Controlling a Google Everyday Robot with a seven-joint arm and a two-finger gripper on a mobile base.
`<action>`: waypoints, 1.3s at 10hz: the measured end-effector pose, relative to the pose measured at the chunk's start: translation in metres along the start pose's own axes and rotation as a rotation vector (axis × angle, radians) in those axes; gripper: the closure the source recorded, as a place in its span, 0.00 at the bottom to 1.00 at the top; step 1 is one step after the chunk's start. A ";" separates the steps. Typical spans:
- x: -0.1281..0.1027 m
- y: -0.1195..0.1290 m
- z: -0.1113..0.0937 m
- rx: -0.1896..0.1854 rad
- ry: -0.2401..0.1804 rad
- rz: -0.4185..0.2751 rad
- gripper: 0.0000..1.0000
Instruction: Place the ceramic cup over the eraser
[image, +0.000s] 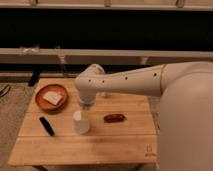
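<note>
The white ceramic cup (81, 123) stands upside down near the middle of the wooden table (100, 147). The black eraser (46, 126) lies flat on the table to the cup's left, apart from it. My gripper (84, 107) reaches down from the white arm right above the cup's top, not touching it. The arm does not hide the gripper's end.
A reddish-brown plate (41, 102) holding a white flat slab (52, 97) sits at the table's back left. A reddish-brown oval lump (114, 118) lies right of the cup. A small clear object (62, 66) stands behind the table by a long dark bench.
</note>
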 end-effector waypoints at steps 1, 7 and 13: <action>0.003 -0.001 0.007 -0.021 0.022 -0.010 0.20; -0.017 0.007 0.021 -0.049 0.060 -0.100 0.20; -0.023 0.015 0.028 -0.038 0.079 -0.147 0.20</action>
